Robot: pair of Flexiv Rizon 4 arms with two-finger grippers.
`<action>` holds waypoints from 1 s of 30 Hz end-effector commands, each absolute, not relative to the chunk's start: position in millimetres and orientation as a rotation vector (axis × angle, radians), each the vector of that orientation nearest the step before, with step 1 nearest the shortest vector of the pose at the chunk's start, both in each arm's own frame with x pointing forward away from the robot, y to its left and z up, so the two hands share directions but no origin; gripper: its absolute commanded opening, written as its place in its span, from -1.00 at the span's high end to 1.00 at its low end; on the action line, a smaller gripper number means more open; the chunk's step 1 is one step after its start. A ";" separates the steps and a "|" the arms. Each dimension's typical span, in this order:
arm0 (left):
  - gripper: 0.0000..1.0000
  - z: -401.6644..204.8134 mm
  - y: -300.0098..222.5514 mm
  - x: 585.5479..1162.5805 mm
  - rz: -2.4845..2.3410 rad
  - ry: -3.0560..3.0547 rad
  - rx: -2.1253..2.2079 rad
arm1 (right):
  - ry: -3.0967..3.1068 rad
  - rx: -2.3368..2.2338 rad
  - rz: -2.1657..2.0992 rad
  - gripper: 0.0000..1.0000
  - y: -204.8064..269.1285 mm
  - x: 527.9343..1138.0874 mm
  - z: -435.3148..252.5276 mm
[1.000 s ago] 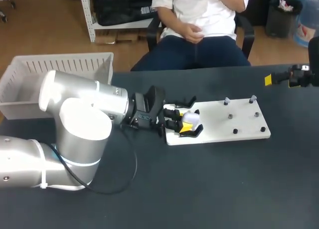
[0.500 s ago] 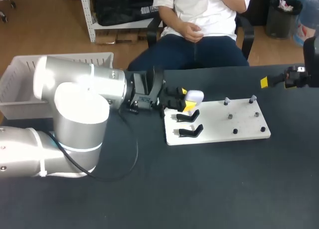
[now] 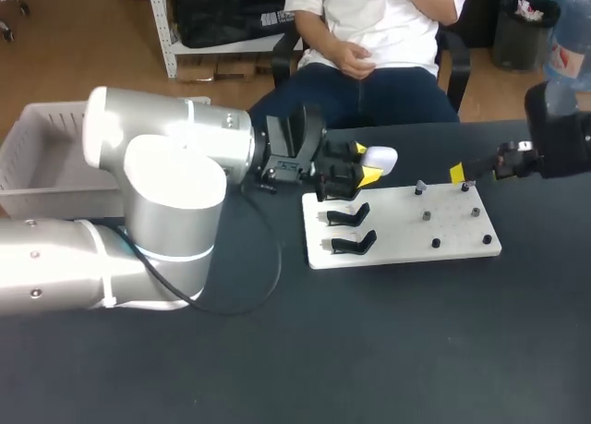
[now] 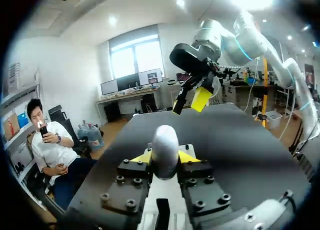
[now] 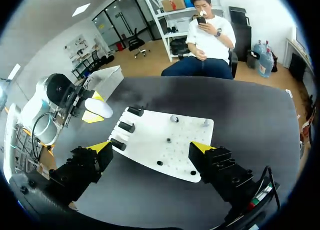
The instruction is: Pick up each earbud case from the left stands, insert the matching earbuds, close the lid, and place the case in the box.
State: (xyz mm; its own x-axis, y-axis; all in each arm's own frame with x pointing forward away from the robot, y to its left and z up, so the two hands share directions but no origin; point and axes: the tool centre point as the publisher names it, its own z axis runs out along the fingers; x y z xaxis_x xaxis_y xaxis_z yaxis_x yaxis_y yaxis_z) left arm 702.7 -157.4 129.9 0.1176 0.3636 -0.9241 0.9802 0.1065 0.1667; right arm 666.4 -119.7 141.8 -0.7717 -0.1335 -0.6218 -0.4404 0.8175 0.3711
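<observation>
Left jaws grip case [image 3: 380,158], upper middle, clear of stands [image 3: 349,216]. Right jaws open, empty, right edge. Pending: insertion, closing, drop into box [image 3: 55,128], upper left.

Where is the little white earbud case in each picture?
Head view: the white case is held by the left tool, just beyond the white board.
Left wrist view: white case between its own yellow tips.
Right wrist view: white case beside the black stands.
Shared landmark: the yellow tips gripping it.
</observation>
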 end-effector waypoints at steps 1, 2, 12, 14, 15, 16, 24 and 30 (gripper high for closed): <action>1.00 129.0 -175.2 711.9 -0.811 1.416 1.442 | 2.405 -0.442 0.698 -1.00 -106.9 669.5 138.0; 1.00 129.5 -177.3 711.9 -0.817 1.415 1.444 | 2.405 -0.450 0.703 -1.00 -102.7 669.6 138.2; 1.00 132.8 -192.4 704.1 -0.833 1.383 1.470 | 2.398 -0.491 0.727 -1.00 -87.7 676.4 141.9; 1.00 133.4 -193.4 702.8 -0.836 1.379 1.475 | 2.396 -0.496 0.727 -1.00 -85.8 676.7 142.5; 1.00 133.9 -193.7 701.5 -0.838 1.376 1.477 | 2.396 -0.498 0.728 -1.00 -85.3 676.9 142.6; 1.00 134.3 -194.1 700.2 -0.840 1.372 1.479 | 2.396 -0.499 0.728 -1.00 -84.8 677.1 142.6; 1.00 132.5 -196.3 692.6 -0.847 1.359 1.498 | 2.395 -0.506 0.728 -1.00 -83.0 678.6 144.0; 1.00 134.3 -195.9 684.5 -0.864 1.339 1.507 | 2.394 -0.505 0.725 -1.00 -84.8 680.6 145.0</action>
